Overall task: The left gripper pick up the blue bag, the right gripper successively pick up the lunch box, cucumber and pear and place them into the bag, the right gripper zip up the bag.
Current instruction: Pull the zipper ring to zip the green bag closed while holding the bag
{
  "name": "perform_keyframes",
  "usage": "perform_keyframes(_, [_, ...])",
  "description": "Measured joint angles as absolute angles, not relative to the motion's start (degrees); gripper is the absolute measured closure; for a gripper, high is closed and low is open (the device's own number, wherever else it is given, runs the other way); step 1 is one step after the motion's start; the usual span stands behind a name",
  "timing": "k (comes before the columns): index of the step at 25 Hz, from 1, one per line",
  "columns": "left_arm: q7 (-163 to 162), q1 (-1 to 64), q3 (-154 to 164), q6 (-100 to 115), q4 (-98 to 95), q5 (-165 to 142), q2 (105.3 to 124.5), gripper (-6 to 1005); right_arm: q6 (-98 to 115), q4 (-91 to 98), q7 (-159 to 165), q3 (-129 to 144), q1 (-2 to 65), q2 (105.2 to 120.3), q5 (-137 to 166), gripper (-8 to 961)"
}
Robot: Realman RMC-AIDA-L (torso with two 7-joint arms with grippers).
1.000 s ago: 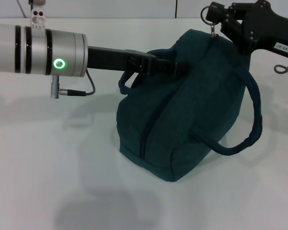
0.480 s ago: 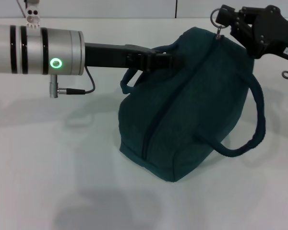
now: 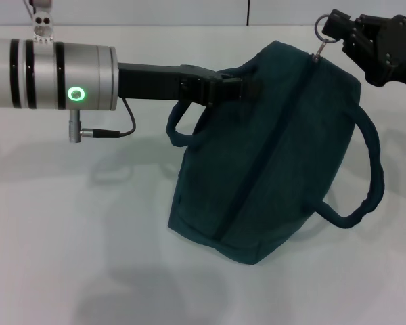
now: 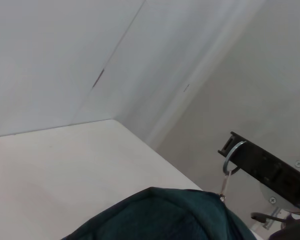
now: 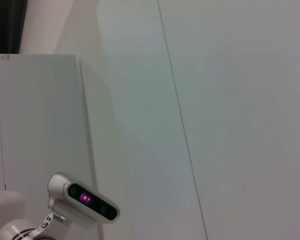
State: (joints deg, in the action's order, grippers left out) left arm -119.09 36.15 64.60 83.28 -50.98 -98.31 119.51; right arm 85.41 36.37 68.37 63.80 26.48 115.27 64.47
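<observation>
The blue bag [image 3: 271, 162] stands tilted on the white table, its zipper line running closed up to the top corner. My left gripper [image 3: 247, 88] reaches in from the left and is shut on the bag's upper edge by the near handle loop [image 3: 179, 132]. My right gripper [image 3: 333, 28] is at the top right, shut on the zipper's ring pull [image 3: 322, 30]. The left wrist view shows the bag's top [image 4: 160, 215] with the ring pull [image 4: 231, 153] in the right gripper [image 4: 242, 152]. The lunch box, cucumber and pear are out of view.
The white table [image 3: 68, 223] spreads around the bag. The second handle loop [image 3: 365, 183] hangs off the bag's right side. A thin cable [image 3: 111, 128] droops under the left wrist. The right wrist view shows only wall panels and the robot's head camera [image 5: 82, 202].
My right gripper has moved right with the ring pull. The bag has been drawn right and leans more that way, and the left arm has drawn back slightly to the left.
</observation>
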Motion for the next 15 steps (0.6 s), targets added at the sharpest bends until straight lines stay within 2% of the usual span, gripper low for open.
perform_keyframes(15, [-114.15, 35.53, 64.59, 87.83, -50.4, -95.21, 119.58, 951, 89.85, 31.08, 69.34, 58.82, 26.78, 114.92, 64.14, 910])
